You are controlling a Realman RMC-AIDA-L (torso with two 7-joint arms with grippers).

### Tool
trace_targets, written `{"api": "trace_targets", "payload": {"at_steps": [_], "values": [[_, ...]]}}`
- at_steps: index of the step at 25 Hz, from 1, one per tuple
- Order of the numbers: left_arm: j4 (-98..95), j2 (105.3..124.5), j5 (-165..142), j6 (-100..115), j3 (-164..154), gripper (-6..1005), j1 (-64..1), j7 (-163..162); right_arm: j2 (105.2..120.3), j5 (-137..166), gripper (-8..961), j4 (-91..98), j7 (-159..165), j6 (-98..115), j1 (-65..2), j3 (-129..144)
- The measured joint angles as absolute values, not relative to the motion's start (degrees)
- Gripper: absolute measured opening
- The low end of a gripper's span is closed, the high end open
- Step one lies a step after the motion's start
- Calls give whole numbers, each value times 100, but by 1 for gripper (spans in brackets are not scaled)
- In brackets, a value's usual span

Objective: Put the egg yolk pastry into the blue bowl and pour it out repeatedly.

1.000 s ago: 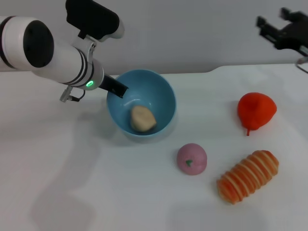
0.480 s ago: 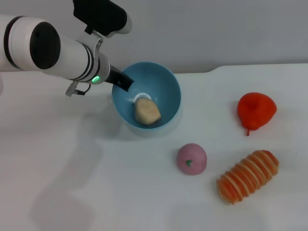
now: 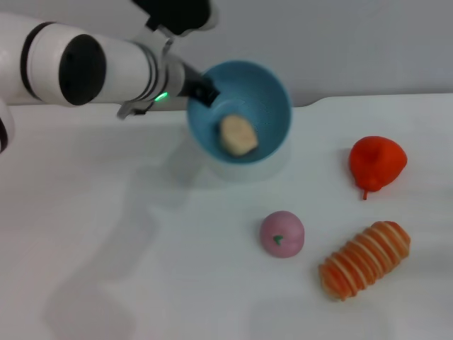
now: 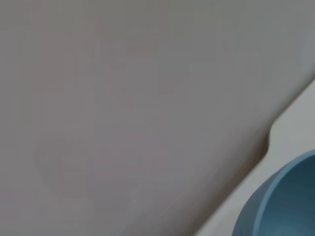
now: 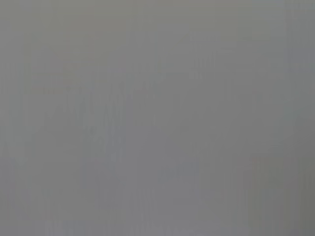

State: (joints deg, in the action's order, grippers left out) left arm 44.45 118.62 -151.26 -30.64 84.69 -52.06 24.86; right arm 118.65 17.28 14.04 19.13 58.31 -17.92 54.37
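Nearest me, the ridged bread (image 3: pixel 364 259) and pink ball (image 3: pixel 282 234) lie below the bowl (image 3: pixel 244 106). My left gripper (image 3: pixel 204 91) is clamped on its rim, lifting it higher than before, mouth tipped toward me; the pastry (image 3: pixel 238 134) rests inside against the lower wall.

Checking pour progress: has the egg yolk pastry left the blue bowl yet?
No, the egg yolk pastry lies inside the tilted blue bowl, held at its rim by the left gripper.
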Motion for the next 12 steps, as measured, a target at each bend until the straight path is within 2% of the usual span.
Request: {"api": "trace_targets", "payload": {"at_steps": [5, 12], "values": [[5202, 11861, -15171, -2659, 8030, -1, -5140, 2484, 11870, 1721, 630, 1292, 1908, 5833, -1793, 5432], [5571, 11866, -15198, -902, 7171, -1, -4991, 2527, 11880, 1716, 630, 1192, 1905, 5835, -1785, 5423]]}}
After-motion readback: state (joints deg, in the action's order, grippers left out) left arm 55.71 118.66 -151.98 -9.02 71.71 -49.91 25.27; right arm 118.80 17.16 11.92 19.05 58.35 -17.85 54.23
